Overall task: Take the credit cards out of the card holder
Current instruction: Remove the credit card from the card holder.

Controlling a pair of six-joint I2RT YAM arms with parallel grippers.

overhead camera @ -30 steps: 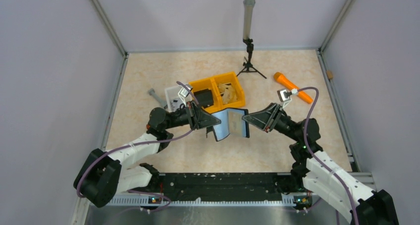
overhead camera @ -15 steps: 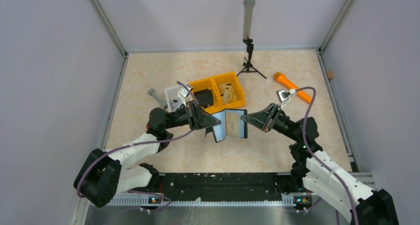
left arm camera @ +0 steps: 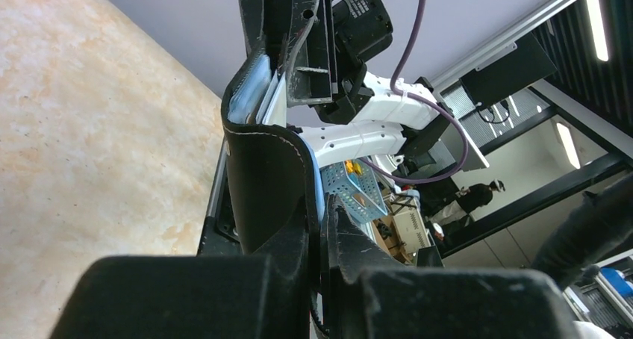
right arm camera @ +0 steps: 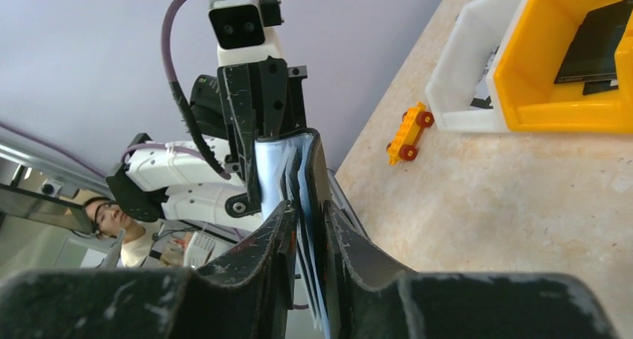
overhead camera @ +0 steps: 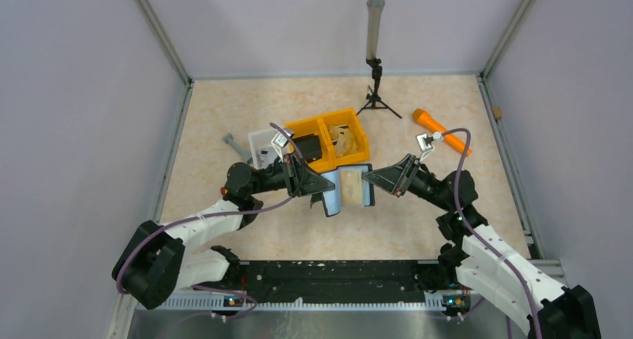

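Note:
The card holder [overhead camera: 348,188] hangs open in the air between both arms, black outside and pale blue inside. My left gripper [overhead camera: 326,187] is shut on its left flap; in the left wrist view the black flap [left arm camera: 263,167] rises from between the fingers [left arm camera: 322,221]. My right gripper [overhead camera: 367,181] clamps the right flap. In the right wrist view that gripper [right arm camera: 307,208] has the flap's layers between its fingers. Thin edges of credit cards [right arm camera: 302,176] show in the slots there. A tan card face shows from above.
A yellow two-part bin [overhead camera: 337,124] holding a black blocky item [overhead camera: 306,146] stands just behind the holder, with a white box [overhead camera: 260,140] to its left. An orange tool [overhead camera: 440,131], a small tripod [overhead camera: 375,85] and a yellow toy car [right arm camera: 409,133] lie around.
My right gripper has edged down, still at the right flap. The holder has shifted slightly with it. The left arm has barely moved.

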